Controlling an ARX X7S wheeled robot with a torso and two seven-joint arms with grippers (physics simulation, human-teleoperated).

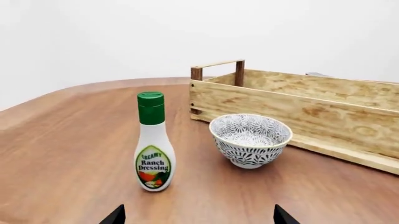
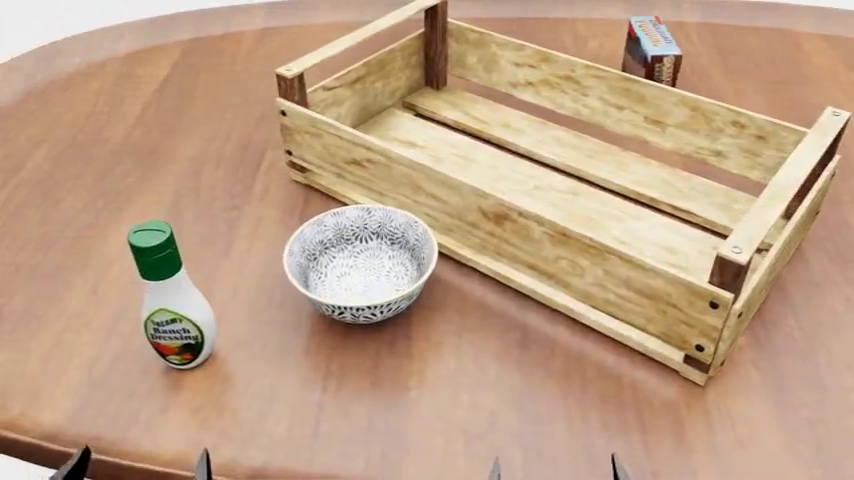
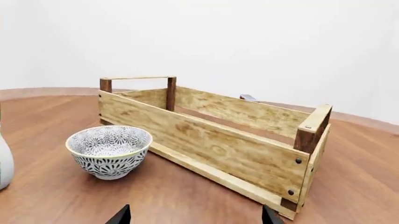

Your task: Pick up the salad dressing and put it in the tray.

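1. Head view is showing you the salad dressing [image 2: 171,298] standing upright on the desk [image 2: 160,130] at the near left, just left of the bowl [image 2: 360,262] and well apart from the tray [image 2: 747,235].
2. Your left gripper [image 1: 198,215] is sitting wide apart, holding nothing, near the bottle; use that arm.
3. Your right gripper [image 3: 194,215] is also gaping and empty; it is best parked.
4. You are aiming for the white body below the green cap, I judge, since the bottle looks tippy.
5. You are approaching level, avoiding the bowl.
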